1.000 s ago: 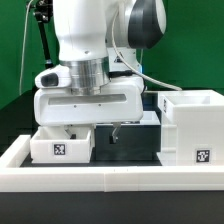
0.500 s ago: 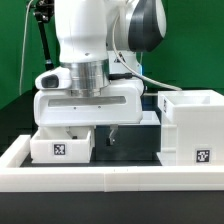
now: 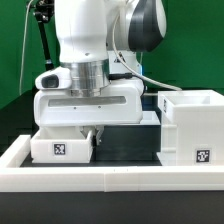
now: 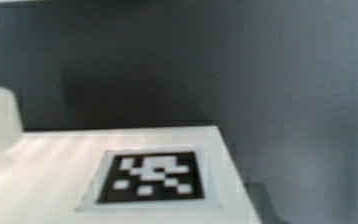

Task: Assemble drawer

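Exterior view: small drawer tray point(image 3: 62, 146) on dark worktop point(image 3: 130, 150), 8 o'clock from frame centre, tag point(image 3: 60, 150) facing camera. Boxy shell point(image 3: 192, 128) at 3 o'clock, well apart. Arm's tool point(image 3: 96, 133) low at tray's right wall; tips partly hidden, opening cannot be told. White rail point(image 3: 110, 177) across 6 o'clock. Wrist view: tagged white face, blurred.

White drawer tray point(image 4: 60, 160) bearing square tag point(image 4: 155, 177)
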You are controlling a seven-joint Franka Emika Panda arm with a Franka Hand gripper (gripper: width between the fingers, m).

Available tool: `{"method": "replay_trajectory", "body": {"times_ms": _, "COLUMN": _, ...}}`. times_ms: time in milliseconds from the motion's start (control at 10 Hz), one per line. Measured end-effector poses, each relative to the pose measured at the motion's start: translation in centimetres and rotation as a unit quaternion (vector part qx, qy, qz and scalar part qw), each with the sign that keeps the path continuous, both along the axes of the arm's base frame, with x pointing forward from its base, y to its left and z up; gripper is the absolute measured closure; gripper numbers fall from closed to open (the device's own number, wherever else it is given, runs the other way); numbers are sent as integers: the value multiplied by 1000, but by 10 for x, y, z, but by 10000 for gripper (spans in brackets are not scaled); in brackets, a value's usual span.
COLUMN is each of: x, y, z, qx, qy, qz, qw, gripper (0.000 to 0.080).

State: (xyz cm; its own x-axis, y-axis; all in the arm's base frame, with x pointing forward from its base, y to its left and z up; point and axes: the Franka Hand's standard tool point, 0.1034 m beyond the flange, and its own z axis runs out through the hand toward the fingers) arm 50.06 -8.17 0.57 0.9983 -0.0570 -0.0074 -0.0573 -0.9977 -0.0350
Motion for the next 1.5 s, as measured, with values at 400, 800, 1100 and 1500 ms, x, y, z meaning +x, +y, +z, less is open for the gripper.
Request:
{"method": "replay_trajectory", "body": {"times_ms": 400, "x": 0, "y": 0, "z": 0, "qx": 0, "qy": 0, "qz": 0, "qw": 1000, "gripper": 758}}
{"method": "replay_trajectory", "body": {"times_ms": 800, "x": 0, "y": 0, "z": 0, "qx": 0, "qy": 0, "qz": 0, "qw": 1000, "gripper": 758}}
{"method": "replay_trajectory", "body": {"times_ms": 1100, "x": 3, "y": 12, "z": 12, "qx": 6, "qy": 5, "qz": 9, "qw": 1000, "gripper": 757}}
{"method": "replay_trajectory", "body": {"times_ms": 1500, "x": 10, "y": 29, "z": 45, "qx": 28, "qy": 21, "qz": 88, "qw": 996, "gripper": 757}}
